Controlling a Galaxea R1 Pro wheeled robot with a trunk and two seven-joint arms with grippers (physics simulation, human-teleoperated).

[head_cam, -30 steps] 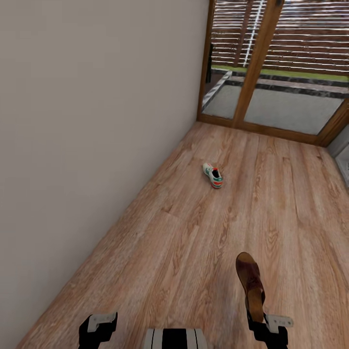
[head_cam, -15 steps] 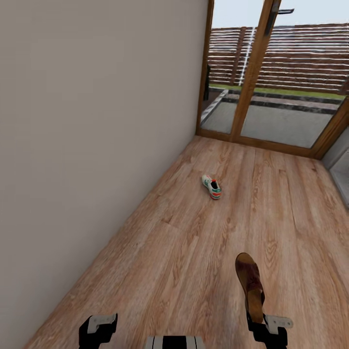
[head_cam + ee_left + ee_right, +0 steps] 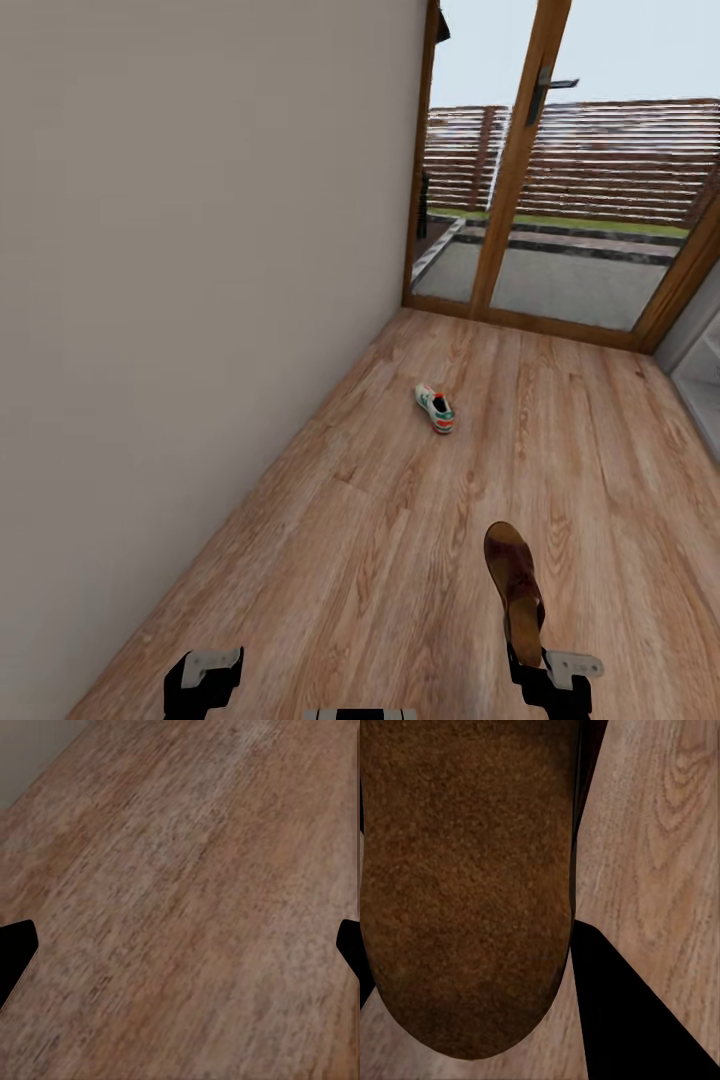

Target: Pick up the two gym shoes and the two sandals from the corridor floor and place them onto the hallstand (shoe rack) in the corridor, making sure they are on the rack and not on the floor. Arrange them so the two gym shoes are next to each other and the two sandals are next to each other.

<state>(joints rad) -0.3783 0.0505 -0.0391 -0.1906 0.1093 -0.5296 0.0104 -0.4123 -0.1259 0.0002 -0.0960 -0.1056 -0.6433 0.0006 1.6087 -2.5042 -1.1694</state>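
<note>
One sandal (image 3: pixel 515 588) in right pincer (image 3: pixel 530 655)

Left gripper (image 3: pixel 203 672) low, spread wide, holding nothing. Right gripper (image 3: pixel 530 655) low too, clamped on a sandal (image 3: pixel 514 578) pointing forward.

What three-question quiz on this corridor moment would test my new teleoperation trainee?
1. True or false: the right end effector holds a flat brown leather-look sandal.
2. The white lace-up gym shoe with green stripes lies: A) on the light-brown wood-plank floor, B) on a shelf, C) in the left end effector.
3. Fill in: the left end effector is ___ and holds nothing.

Key: 1 true; 2 A; 3 open.
</note>
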